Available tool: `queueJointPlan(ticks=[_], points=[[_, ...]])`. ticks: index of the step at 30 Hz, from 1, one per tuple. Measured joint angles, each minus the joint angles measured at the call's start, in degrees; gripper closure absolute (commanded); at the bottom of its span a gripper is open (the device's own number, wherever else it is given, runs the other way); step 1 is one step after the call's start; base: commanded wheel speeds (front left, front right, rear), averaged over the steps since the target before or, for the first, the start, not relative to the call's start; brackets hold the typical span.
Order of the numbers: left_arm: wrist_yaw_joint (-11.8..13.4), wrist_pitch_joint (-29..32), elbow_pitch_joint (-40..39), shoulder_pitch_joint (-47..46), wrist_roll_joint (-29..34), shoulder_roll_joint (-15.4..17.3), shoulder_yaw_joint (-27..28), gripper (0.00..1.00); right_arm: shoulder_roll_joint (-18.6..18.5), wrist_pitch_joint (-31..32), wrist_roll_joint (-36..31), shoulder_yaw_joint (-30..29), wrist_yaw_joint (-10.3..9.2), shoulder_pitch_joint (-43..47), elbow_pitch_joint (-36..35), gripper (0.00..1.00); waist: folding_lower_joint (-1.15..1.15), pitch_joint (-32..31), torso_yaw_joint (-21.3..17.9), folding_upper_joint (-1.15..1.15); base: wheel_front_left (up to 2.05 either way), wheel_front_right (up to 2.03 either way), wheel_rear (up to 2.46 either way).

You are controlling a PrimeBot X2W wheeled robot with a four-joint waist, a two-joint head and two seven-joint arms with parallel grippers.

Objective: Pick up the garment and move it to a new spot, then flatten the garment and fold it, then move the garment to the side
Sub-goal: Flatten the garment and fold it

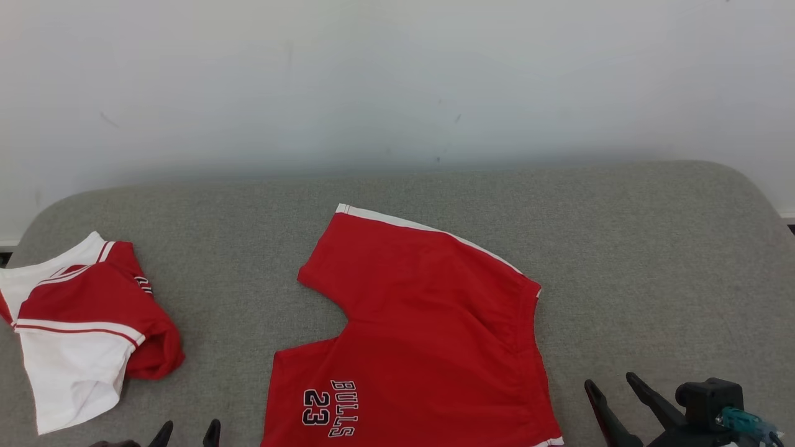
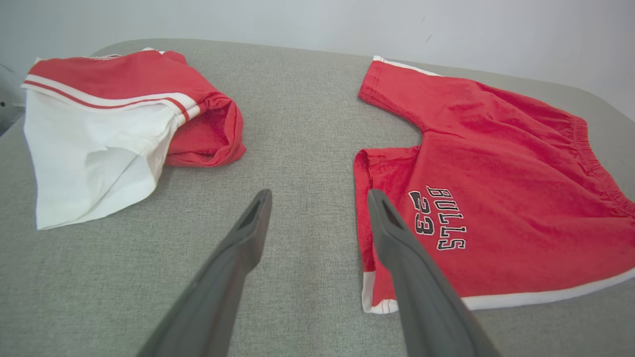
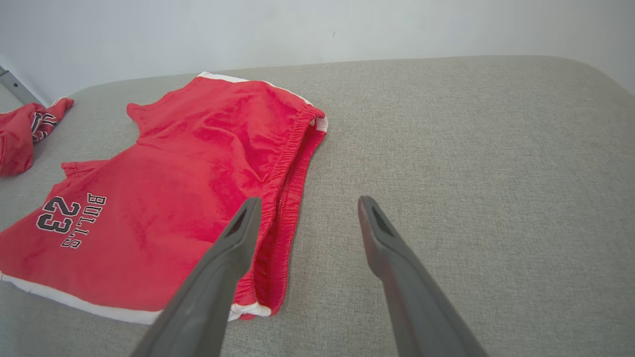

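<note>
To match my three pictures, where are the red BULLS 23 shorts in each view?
Head view: red shorts, bottom centre.
Left wrist view: shorts, right half.
Right wrist view: shorts, left half.
Shared landmark: the red-and-white top lies to the shorts' left in every view.

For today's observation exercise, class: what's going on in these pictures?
A two-armed robot faces a grey fabric-covered table. In the middle, red cloth shorts printed BULLS 23 lie spread out, not yet folded. A bunched red-and-white top lies to their left. The left gripper and the right gripper are open and empty, one at each side of the shorts.
</note>
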Motion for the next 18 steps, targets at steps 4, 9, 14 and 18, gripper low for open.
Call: queueJointPlan(ticks=[4, 9, 14, 18], points=[[-0.03, 0.35, 0.08, 0.00, -0.01, -0.53, -0.40, 0.00, 0.18, 1.35, 0.21, 0.34, 0.01, 0.19, -0.59, 0.00, 0.00, 0.34, 0.69, 0.00, 0.00, 0.00, 0.00], [-1.75, 3.00, 1.33, 0.04, -0.60, -0.83, -3.18, 0.00, 0.03, 4.12, 0.70, 1.55, 0.42, 0.53, -1.01, 0.00, 0.00, 0.53, 1.76, 0.00, 0.00, 0.00, 0.00], [-3.11, 4.99, 2.42, 0.03, -1.71, -0.38, -4.25, 0.00, 0.12, 7.01, 1.27, 3.28, 0.45, 0.53, -0.56, 0.00, 0.00, 0.63, 2.08, 0.00, 0.00, 0.00, 0.00], [-4.61, 6.68, 4.38, -0.04, -2.63, -0.83, -5.70, 0.00, 0.34, 9.31, 1.36, 5.13, 0.54, 0.51, 0.16, 0.00, 0.00, 0.78, 2.20, 0.00, 0.00, 0.00, 0.00]])
